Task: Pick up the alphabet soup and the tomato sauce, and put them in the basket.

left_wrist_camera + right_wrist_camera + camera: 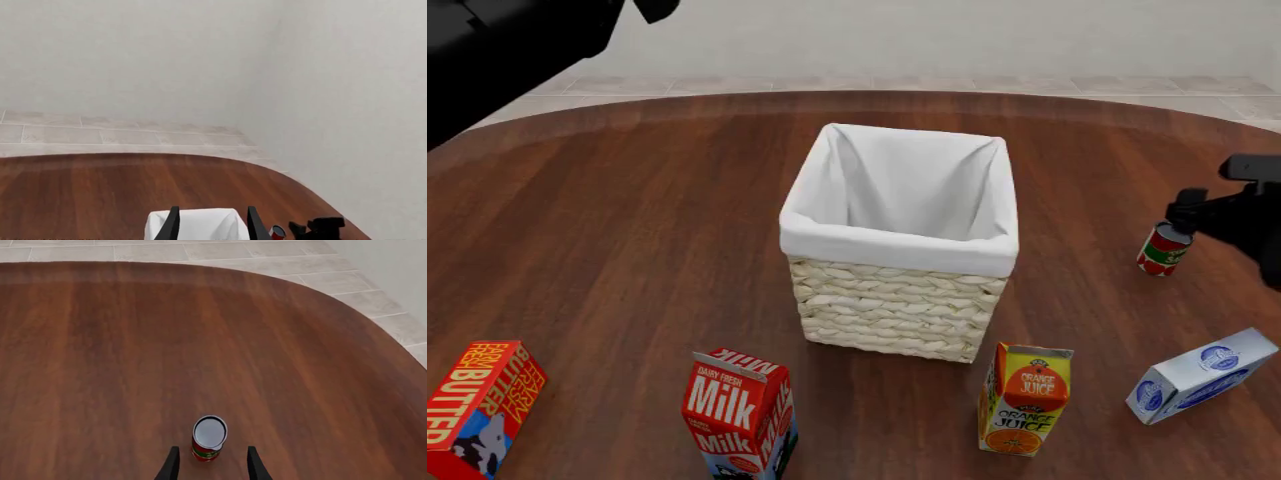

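Note:
The tomato sauce [207, 440], a small red can with a green patch, stands upright on the table right of the basket [902, 300]. It also shows in the front view as the tomato sauce [1162, 248]. My right gripper [212, 466] is open just behind the can, one finger on each side of it, not touching. In the front view the right gripper [1198, 208] hovers beside the can's top. My left gripper [212, 227] is open and empty, held high with the basket's white liner [197, 223] far beyond its fingers. The alphabet soup is not in view.
Along the near side stand a butter carton [474, 405], a milk carton [737, 412] and an orange juice carton [1026, 398]. A blue-and-white box [1201, 375] lies on its side at the near right. The left arm [507, 40] fills the top left corner.

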